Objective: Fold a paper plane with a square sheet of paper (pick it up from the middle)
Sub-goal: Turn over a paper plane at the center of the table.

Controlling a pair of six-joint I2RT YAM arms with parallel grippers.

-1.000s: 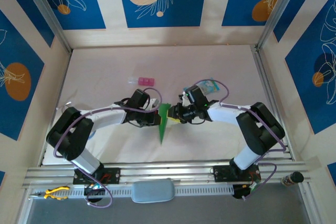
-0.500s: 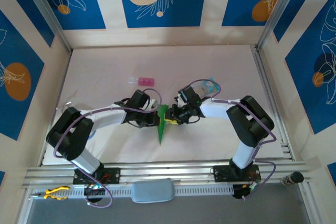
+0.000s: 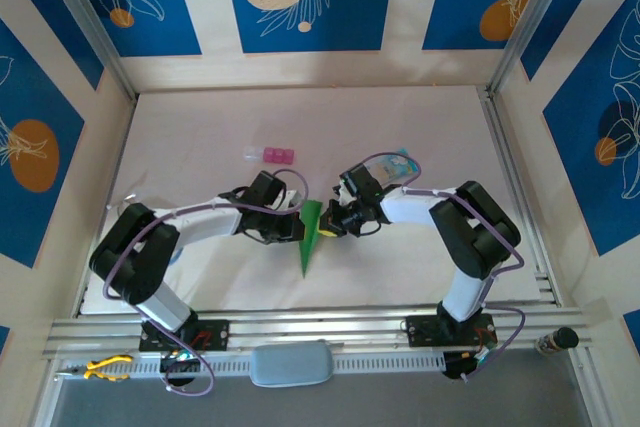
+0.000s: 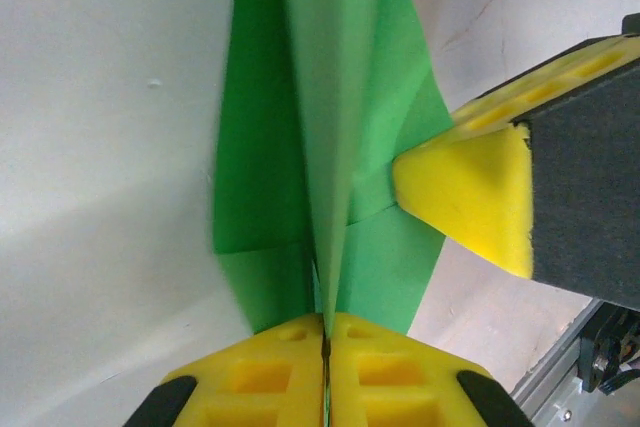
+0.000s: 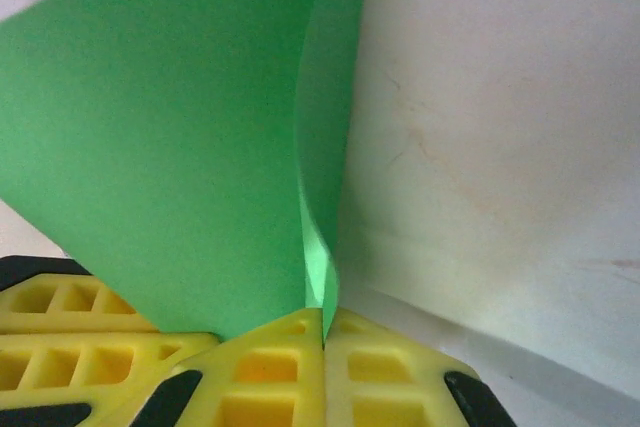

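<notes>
The square sheet of paper stands creased into a slim bright green dart, the paper plane (image 3: 309, 237), at the table's middle with its tip toward the near edge. My left gripper (image 3: 297, 228) is shut on its upright centre ridge (image 4: 325, 197) from the left. My right gripper (image 3: 330, 225) is shut on the fold's edge (image 5: 318, 247) from the right, opposite the left one. In the left wrist view the right gripper's yellow fingertip (image 4: 470, 197) presses against the green wing. In the right wrist view a broad green flap (image 5: 170, 137) rises beside the left gripper's yellow fingers (image 5: 60, 332).
A small pink block (image 3: 272, 155) lies behind the left arm. A pale blue packet (image 3: 398, 165) sits behind the right arm under its cable. Wooden walls bound the white table (image 3: 200, 127), and an aluminium rail (image 3: 320, 327) runs along the near edge.
My right gripper lowered onto the green paper and shut on it. The left gripper kept its hold on the ridge and barely moved.
</notes>
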